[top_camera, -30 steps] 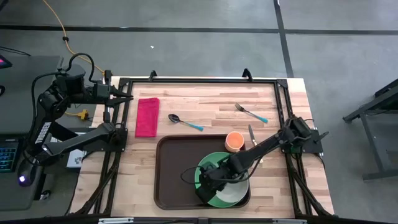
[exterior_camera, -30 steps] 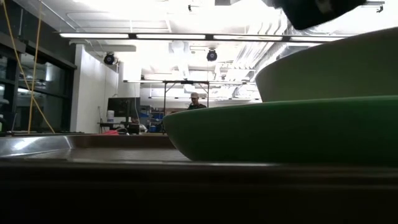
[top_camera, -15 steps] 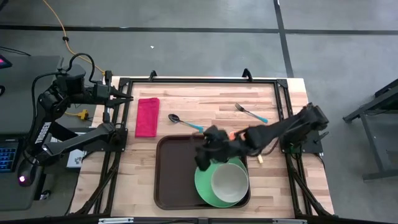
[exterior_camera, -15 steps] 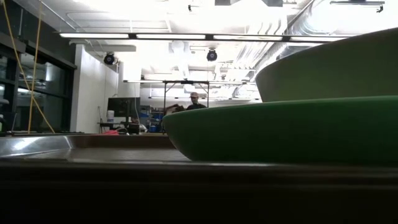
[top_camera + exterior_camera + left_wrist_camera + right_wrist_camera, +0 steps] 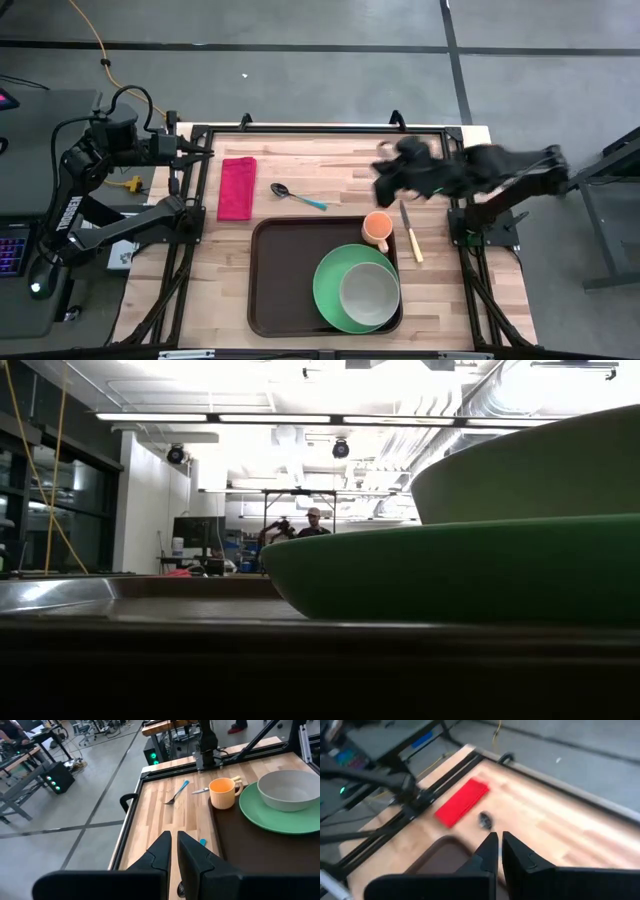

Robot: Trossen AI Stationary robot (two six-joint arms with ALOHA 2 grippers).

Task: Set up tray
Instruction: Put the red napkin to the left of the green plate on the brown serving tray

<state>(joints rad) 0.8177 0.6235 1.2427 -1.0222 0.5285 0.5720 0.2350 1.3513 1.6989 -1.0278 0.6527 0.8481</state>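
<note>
The dark brown tray [image 5: 285, 280] lies at the table's near middle. On its right part sits a green plate [image 5: 335, 300] with a pale bowl [image 5: 370, 292] in it; the low view shows the plate [image 5: 450, 570] and bowl [image 5: 530, 470] close up. An orange mug [image 5: 377, 228] stands at the tray's far right corner. My right gripper [image 5: 385, 178] hovers shut, high over the table's far right part, away from the tray. My left gripper [image 5: 205, 155] waits slightly open at the far left edge.
A red napkin [image 5: 237, 187] and a blue-handled spoon [image 5: 298, 197] lie on the wood beyond the tray, and a knife [image 5: 410, 235] lies right of the mug. A fork [image 5: 177, 792] lies near the far edge. A person stands in the room far behind the table [image 5: 313, 525].
My right gripper has left the green plate's left rim, risen, and swung toward the table's far edge and right, now over the fork's area. The plate and bowl stay where they were on the tray.
</note>
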